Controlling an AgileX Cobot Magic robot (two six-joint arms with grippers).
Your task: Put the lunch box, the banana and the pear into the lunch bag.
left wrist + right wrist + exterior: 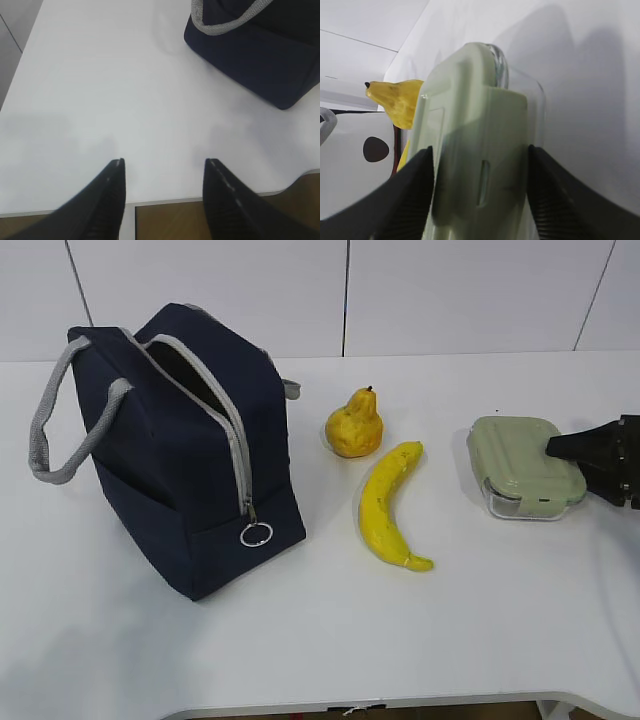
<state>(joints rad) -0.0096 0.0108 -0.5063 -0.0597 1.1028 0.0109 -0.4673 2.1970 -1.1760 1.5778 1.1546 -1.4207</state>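
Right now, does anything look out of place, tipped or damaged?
Nothing stands out. The lunch bag stands unzipped; pear, banana and lunch box lie apart and intact, with the right end effector straddling the box.

Navy lunch bag (190,455) upright near table's left edge, zipper open. Pear (355,424) and banana (390,504) mid-table beside it. Sage-lidded lunch box (520,465) flat near right edge

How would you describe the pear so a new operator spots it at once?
Start at the navy bag standing on the left of the table. Just right of it sits the pear, with the banana next to it. The pear is the squat, rounded yellow-orange fruit with a short dark stem, not the long curved one.
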